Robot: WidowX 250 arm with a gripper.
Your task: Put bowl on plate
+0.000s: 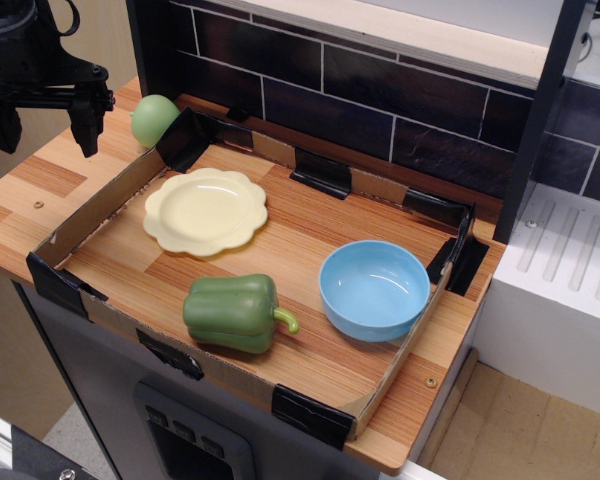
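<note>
The light-blue bowl (374,289) sits upright and empty at the right of the cardboard-walled tray (100,205). The pale yellow scalloped plate (206,210) lies empty at the tray's back left, well apart from the bowl. My gripper (40,125) hangs at the far upper left, outside the tray and above the wooden counter. Its two dark fingers (84,130) stand wide apart with nothing between them. It is far from both bowl and plate.
A green pepper (235,312) lies at the tray's front, between plate and bowl. A small green ball (154,119) rests outside the tray's back left corner, beside my gripper. A dark tiled wall (380,90) backs the counter. A white drainer (570,250) stands at the right.
</note>
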